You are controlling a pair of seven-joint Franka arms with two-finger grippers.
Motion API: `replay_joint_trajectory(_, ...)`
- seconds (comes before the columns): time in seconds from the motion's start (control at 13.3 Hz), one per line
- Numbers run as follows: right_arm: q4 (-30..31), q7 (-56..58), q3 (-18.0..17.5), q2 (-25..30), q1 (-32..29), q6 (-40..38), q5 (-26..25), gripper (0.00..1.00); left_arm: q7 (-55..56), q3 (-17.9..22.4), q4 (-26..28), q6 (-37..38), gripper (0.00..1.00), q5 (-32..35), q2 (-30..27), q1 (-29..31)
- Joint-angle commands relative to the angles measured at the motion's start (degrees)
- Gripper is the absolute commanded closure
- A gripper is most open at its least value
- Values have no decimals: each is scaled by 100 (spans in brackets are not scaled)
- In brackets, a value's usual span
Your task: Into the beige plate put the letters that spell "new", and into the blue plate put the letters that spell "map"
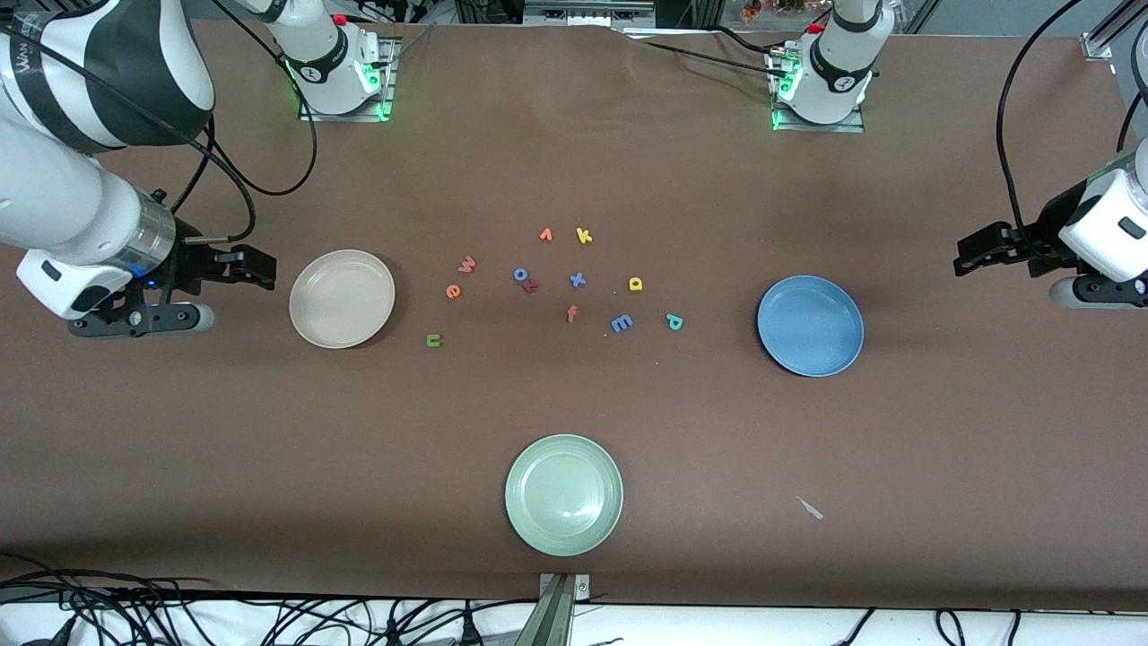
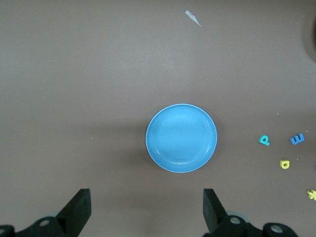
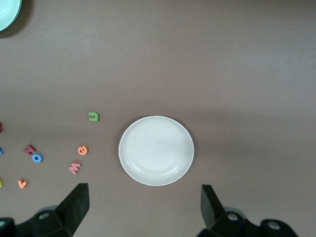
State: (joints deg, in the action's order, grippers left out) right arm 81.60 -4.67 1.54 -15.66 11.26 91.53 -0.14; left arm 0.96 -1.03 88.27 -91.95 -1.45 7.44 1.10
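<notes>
A: Both grippers hang spread and empty; the right gripper [image 1: 256, 266] is beside the beige plate [image 1: 342, 298]. Where's the olive-green n [image 1: 434, 340]?

B: At the plate's four o'clock. The left gripper [image 1: 973, 251] is beside the blue plate [image 1: 810, 325], teal p [image 1: 674, 321] at nine.
</notes>
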Motion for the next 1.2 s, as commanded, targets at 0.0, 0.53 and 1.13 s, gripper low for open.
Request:
replay_joint_trajectory(0.0, -118, -24, -14, -26, -1, -13, -21, 0, -61, 15, -135, 81, 0, -92, 56, 13)
replay_joint_trajectory(0.53, -127, 10, -14, -8, -18, -65, -39, 0, -61, 15, -144, 90, 0, -92, 47, 5)
replay_joint_trajectory(1.13, -127, 27, -14, 45, -18, -135, -21, 0, -52, 15, -144, 81, 0, -92, 56, 5)
